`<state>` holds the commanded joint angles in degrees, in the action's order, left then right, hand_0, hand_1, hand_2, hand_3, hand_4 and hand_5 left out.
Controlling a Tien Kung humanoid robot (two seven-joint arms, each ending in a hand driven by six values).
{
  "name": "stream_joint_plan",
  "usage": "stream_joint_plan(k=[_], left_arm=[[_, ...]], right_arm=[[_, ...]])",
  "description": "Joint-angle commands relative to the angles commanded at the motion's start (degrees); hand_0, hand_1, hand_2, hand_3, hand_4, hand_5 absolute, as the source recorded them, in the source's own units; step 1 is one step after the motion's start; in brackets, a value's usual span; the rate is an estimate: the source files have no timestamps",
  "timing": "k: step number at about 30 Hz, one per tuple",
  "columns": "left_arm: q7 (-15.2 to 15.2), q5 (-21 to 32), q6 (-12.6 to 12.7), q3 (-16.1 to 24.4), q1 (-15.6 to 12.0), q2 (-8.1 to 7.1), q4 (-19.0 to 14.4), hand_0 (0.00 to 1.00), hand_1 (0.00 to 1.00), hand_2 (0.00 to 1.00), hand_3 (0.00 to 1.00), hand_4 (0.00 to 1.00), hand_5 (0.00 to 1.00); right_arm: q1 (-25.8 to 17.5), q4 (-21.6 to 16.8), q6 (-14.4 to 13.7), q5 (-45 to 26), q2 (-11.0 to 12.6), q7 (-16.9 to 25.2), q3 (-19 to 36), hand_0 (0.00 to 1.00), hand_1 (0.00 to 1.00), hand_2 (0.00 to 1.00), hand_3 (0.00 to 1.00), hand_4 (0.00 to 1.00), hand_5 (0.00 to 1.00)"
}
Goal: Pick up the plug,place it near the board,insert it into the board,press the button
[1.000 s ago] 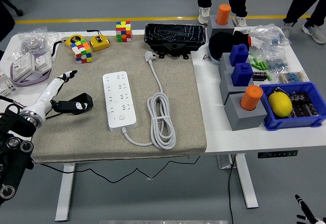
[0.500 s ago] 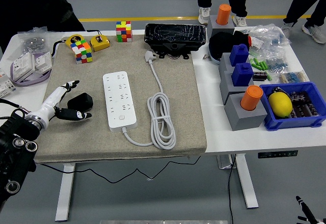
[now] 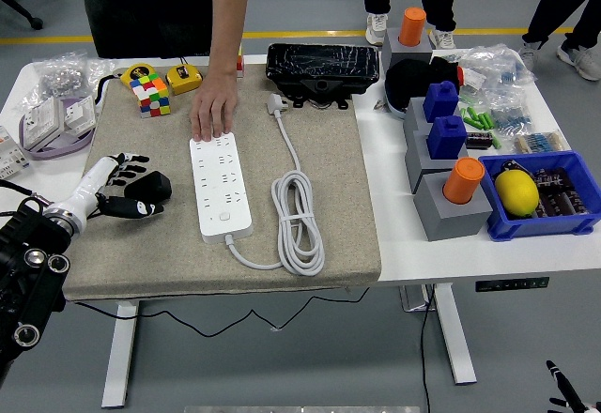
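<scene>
Left hand [image 3: 120, 186] fingers open around black plug [image 3: 150, 186] — part hidden; person's hand [image 3: 214, 113] rests on board [image 3: 220, 184].

The left hand [image 3: 119, 183] is white along the back with black fingers, and the plug [image 3: 150, 186] against them is black. Just right of the hand lies a white board [image 3: 221, 184] with its white cable [image 3: 297, 208] coiled beyond, all on a beige-grey mat [image 3: 329, 169]. Farther from the hand, toward the table's far edge, sits a multicoloured cube [image 3: 153, 94] and a yellow tape measure [image 3: 184, 79].
</scene>
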<state>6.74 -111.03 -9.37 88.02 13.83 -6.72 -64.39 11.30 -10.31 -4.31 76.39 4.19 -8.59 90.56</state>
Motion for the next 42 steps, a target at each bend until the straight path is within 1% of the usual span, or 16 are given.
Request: stream_joint_plan(k=[3,4,9,10,15,16,21,22,27,28,33,34,39,40,42], left_arm=[[-0.01,-0.22,0.09,0.07,0.17,0.03,0.09,0.736,0.78,0.717,0.752,0.998,0.002],[0.04,-0.42,0.21,0.06,0.28,0.01,0.14,0.715,0.754,0.657,0.732,0.998,0.002],[-0.14,-0.45,0.78,0.12,0.63,-0.03,0.68,0.715,0.754,0.657,0.732,0.998,0.002],[-0.11,-0.55,0.78,0.12,0.72,-0.05,0.85,0.675,0.725,0.597,0.628,0.998,0.002],[-0.11,-1.14,0.86,0.11,0.96,0.0,1.45,0.675,0.725,0.597,0.628,0.998,0.002],[-0.11,-1.19,0.88,0.11,0.97,0.02,1.51,0.653,0.708,0.582,0.597,0.998,0.002],[-0.17,-1.77,1.42,-0.12,1.14,0.01,1.77,0.653,0.708,0.582,0.597,0.998,0.002],[-0.18,-1.92,1.51,-0.11,1.2,0.02,1.8,0.626,0.657,0.576,0.568,0.974,0.002],[-0.4,-2.23,1.8,-0.04,1.52,-0.03,2.3,0.626,0.657,0.576,0.568,0.974,0.002],[-0.44,-2.27,1.89,-0.04,1.55,-0.05,2.37,0.566,0.624,0.573,0.567,0.919,0.002],[-0.58,-2.49,2.57,-0.12,1.74,-0.07,2.74,0.566,0.624,0.573,0.567,0.919,0.002],[-0.64,-2.46,2.67,-0.17,1.84,-0.07,2.94,0.527,0.6,0.556,0.568,0.837,0.002],[-0.96,-2.33,2.99,-0.12,1.93,0.01,3.39,0.527,0.6,0.556,0.568,0.837,0.002],[-1.0,-2.29,2.97,-0.11,1.95,0.02,3.45,0.508,0.593,0.548,0.559,0.799,0.002],[-0.99,-2.52,3.09,-0.16,2.02,0.04,3.6,0.508,0.593,0.548,0.559,0.799,0.002]], right_arm=[[0.01,0.0,0.01,0.04,0.0,-0.02,0.03,0.991,0.869,0.808,0.843,0.998,0.998],[0.05,0.0,-0.01,-0.02,0.03,0.01,-0.01,0.992,0.868,0.806,0.844,0.998,0.998],[0.24,0.0,-0.06,-0.2,0.09,0.08,-0.15,0.992,0.868,0.806,0.844,0.998,0.998],[0.25,0.0,-0.07,-0.2,0.1,0.08,-0.13,0.991,0.868,0.805,0.844,0.998,0.998],[0.17,0.0,-0.09,-0.18,0.09,0.07,-0.11,0.991,0.868,0.805,0.844,0.998,0.998],[0.16,0.0,-0.09,-0.17,0.09,0.07,-0.1,0.991,0.869,0.805,0.843,0.998,0.998],[0.14,0.0,-0.09,-0.14,0.12,0.04,-0.09,0.991,0.869,0.805,0.843,0.998,0.998],[0.14,0.0,-0.09,-0.12,0.12,0.04,-0.08,0.992,0.868,0.805,0.843,0.998,0.998],[0.27,0.0,-0.09,-0.23,0.14,0.1,-0.18,0.992,0.868,0.805,0.843,0.998,0.998],[0.28,0.0,-0.09,-0.28,0.14,0.13,-0.21,0.992,0.868,0.805,0.844,0.998,0.998],[0.34,0.0,-0.08,-0.35,0.18,0.15,-0.26,0.992,0.868,0.805,0.844,0.998,0.998],[0.33,0.0,-0.09,-0.23,0.18,0.12,-0.14,0.992,0.869,0.805,0.843,0.998,0.998],[0.29,0.0,-0.07,-0.23,0.18,0.11,-0.18,0.992,0.869,0.805,0.843,0.998,0.998],[0.29,0.0,-0.06,-0.22,0.19,0.11,-0.17,0.992,0.868,0.804,0.843,0.998,0.998],[0.28,0.0,-0.06,-0.25,0.19,0.13,-0.18,0.992,0.868,0.804,0.843,0.998,0.998]])
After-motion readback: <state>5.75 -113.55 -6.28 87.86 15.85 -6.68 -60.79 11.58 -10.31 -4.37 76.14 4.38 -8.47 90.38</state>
